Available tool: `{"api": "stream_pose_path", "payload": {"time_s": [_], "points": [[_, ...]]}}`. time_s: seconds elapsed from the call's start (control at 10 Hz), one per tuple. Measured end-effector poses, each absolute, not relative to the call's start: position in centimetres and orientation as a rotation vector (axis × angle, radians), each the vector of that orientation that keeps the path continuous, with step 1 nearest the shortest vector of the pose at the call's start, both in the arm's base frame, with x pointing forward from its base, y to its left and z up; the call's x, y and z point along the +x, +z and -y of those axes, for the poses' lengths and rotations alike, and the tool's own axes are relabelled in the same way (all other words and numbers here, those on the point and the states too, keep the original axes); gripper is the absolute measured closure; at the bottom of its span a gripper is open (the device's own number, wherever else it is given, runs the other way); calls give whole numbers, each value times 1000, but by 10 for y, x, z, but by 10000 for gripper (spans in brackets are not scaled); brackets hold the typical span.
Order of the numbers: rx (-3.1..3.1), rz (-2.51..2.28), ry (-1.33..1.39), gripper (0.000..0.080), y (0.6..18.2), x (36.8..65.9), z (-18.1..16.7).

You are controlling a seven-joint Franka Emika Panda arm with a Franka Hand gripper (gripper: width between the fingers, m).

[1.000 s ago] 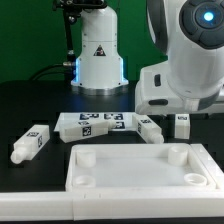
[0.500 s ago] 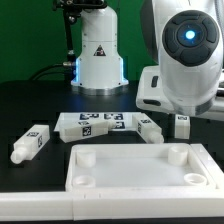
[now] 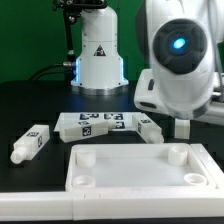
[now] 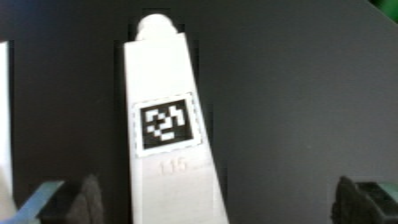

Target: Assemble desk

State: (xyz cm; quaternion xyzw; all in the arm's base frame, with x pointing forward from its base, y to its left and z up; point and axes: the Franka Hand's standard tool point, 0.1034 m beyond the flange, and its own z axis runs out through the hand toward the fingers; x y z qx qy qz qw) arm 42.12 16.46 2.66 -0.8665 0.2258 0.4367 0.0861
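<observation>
Shifted toward the exterior view's left since a second ago: white robot arm (image 3: pixel 180 70). Next, large white rimmed plastic panel (image 3: pixel 140 172), flat on black table (image 3: pixel 25 110), nearest the camera. Then white tagged square-section leg (image 4: pixel 169 130), lying between gripper (image 4: pixel 214 198) fingers I see spread wide, gripping nothing.
</observation>
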Motion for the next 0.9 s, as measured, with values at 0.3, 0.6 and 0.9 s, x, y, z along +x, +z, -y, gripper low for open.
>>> {"api": "stream_pose_path", "payload": {"time_s": [0.3, 0.6, 0.9], "points": [[-2590, -663, 1306, 150, 24, 420, -165], [-2541, -715, 1391, 150, 13, 406, -166], [-2539, -715, 1417, 283, 7, 395, -166]]}}
